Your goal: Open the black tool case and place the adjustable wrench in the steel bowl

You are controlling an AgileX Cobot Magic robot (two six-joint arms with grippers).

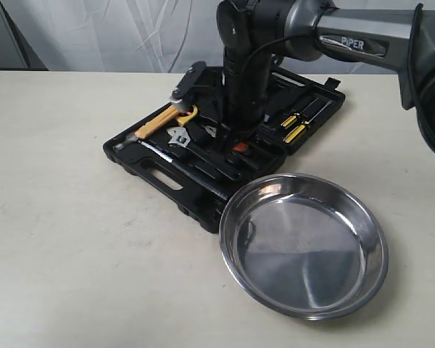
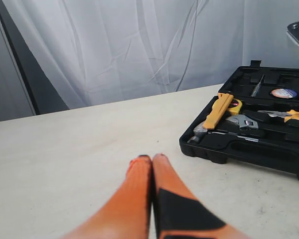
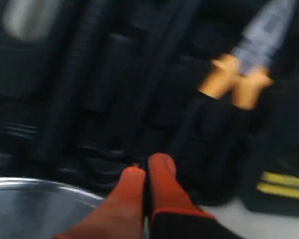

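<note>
- Right gripper (image 3: 147, 168) has its two orange fingers pressed together with nothing between them. In the exterior view its arm comes down in the upper middle of the frame, over the inside of the black tool case (image 1: 141, 165).
- Left gripper (image 2: 151, 158) is also closed and empty. In its own view it sits at the bottom centre, over the bare table (image 2: 65, 164), well apart from the case at the right edge.
- First part of the task looks done: the case lies open and flat, and its tool slots are showing.
- Adjustable wrench (image 1: 183, 137) is not yet taken. It lies in its slot, left of centre in the exterior view, just beside the yellow-handled hammer (image 1: 154, 125), and no finger touches it.
- Steel bowl (image 1: 304, 250) stands in the lower right of the exterior view, close against the near corner of the case. It holds nothing.
- Right wrist view is blurred, so it cannot be told which slot the fingertips are over. Dark mouldings, orange handles (image 3: 234, 82) in the upper right and the bowl rim in the lower left can be made out.
- As a judgement, what is left is to open the fingers, grip the wrench, lift it out, carry it to the bowl and release it.
</note>
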